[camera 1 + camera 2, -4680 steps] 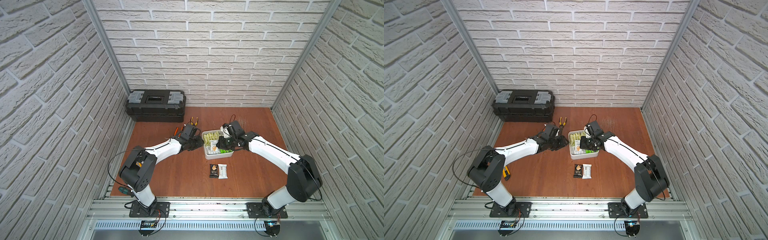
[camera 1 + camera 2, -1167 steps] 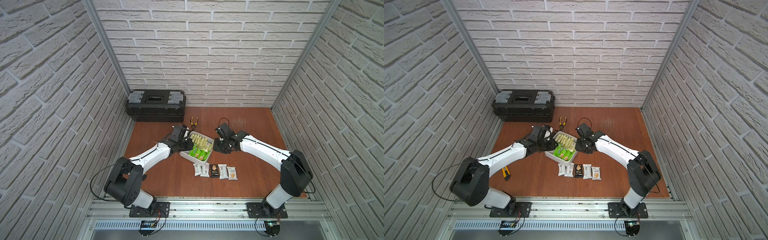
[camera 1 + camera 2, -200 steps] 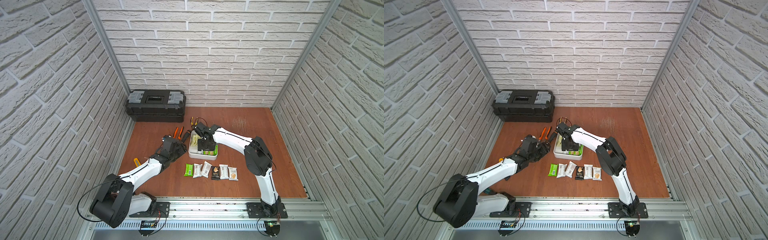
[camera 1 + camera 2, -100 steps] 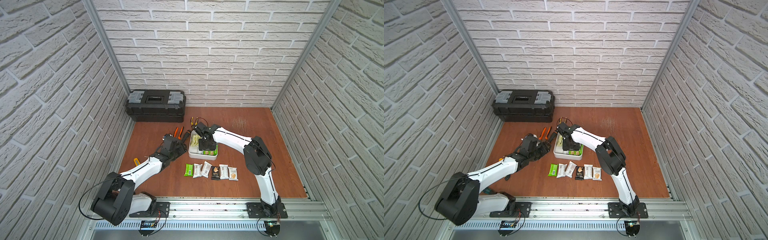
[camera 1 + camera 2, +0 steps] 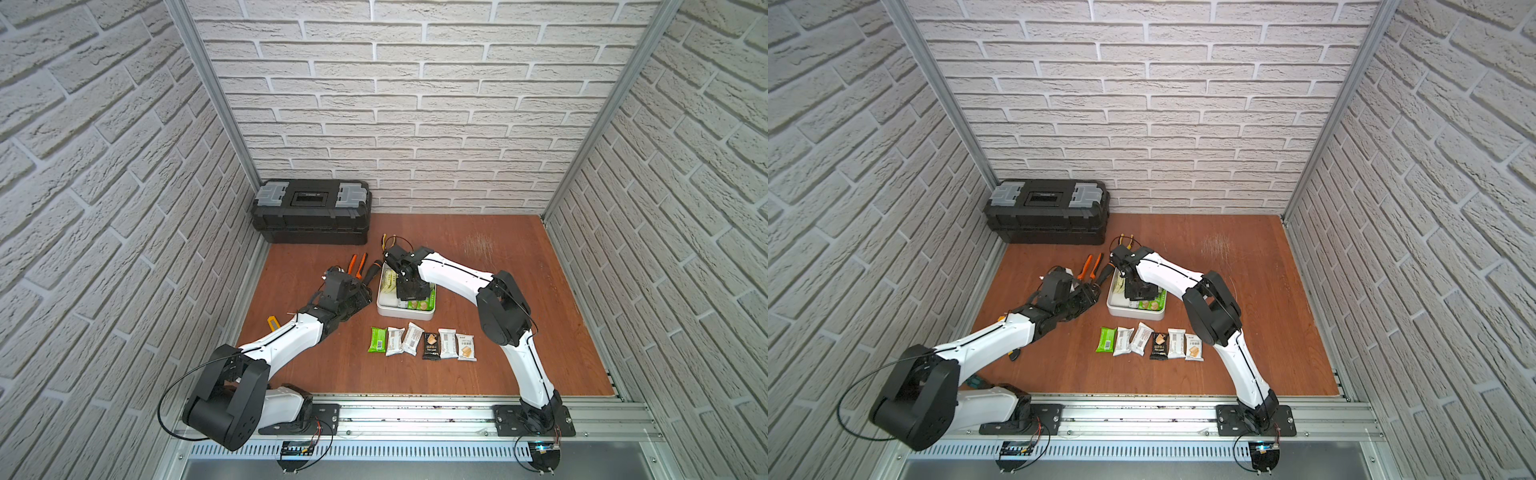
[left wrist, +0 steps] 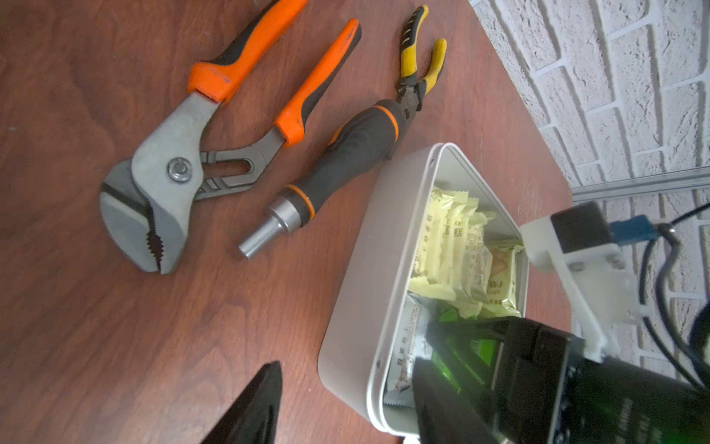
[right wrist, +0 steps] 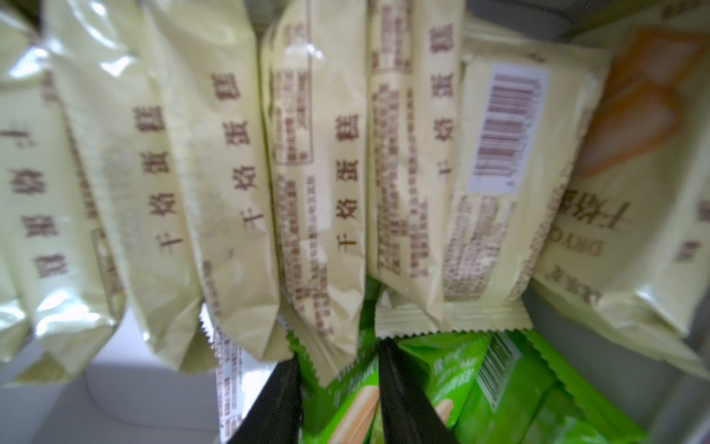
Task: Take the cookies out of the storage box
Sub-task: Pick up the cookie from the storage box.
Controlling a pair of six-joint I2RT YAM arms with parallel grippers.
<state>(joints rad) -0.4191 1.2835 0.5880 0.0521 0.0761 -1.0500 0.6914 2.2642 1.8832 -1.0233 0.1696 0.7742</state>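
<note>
Nearest you, six cookies point(image 5: 422, 341) lie in a row on the table point(image 5: 490, 259), already out; behind them the storage box point(image 5: 405, 314) holds many more yellow and green packets. Your right gripper point(image 7: 338, 355) reaches inside it, fingers pinching a green packet point(image 7: 347, 401). The left gripper point(image 5: 358, 296) sits just beside the box, and its fingers stand partly open.

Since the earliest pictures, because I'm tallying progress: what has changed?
Four more cookies joined the row on the table, now six. The storage box shifted slightly toward the left arm's side. The right hand now reaches into it, fingers either side of a green packet. The left hand remains beside the box; the toolbox stayed put.
</note>
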